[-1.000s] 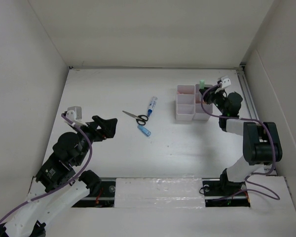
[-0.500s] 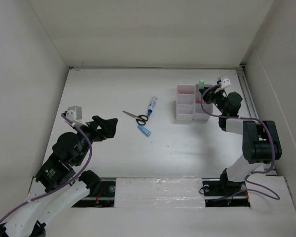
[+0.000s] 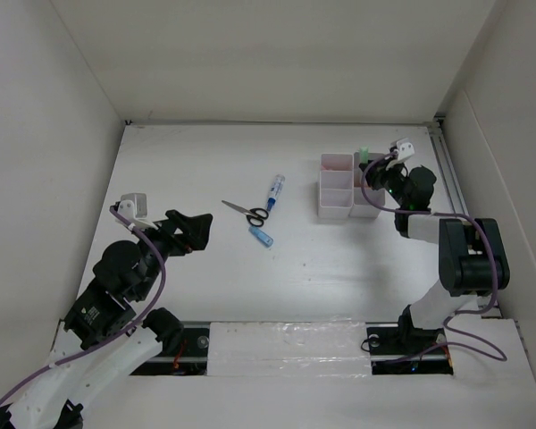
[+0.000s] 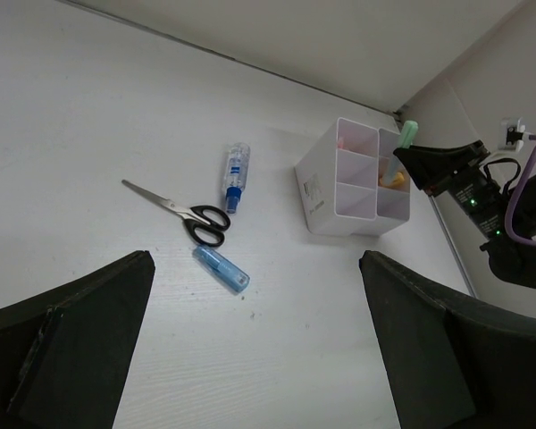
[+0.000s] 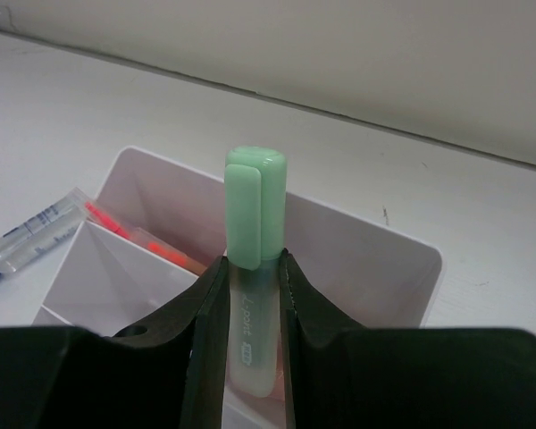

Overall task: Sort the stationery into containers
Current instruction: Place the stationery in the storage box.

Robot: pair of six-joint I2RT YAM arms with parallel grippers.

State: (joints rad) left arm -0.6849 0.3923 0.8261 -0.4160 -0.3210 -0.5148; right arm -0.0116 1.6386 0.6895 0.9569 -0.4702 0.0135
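Hardly moved, my right hand (image 5: 252, 268) pinching green marker (image 5: 255, 214) upright at white organiser (image 5: 389, 281) (far-right corner), my left hand (image 4: 257, 261) wide

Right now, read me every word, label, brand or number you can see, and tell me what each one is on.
Nothing here can be read outright.
On the green highlighter: dark print down the barrel, too blurred to read.
On the blue-capped clear tube: blue label print, too small to read.
On the white organiser: a small mark on its side wall, too small to read.
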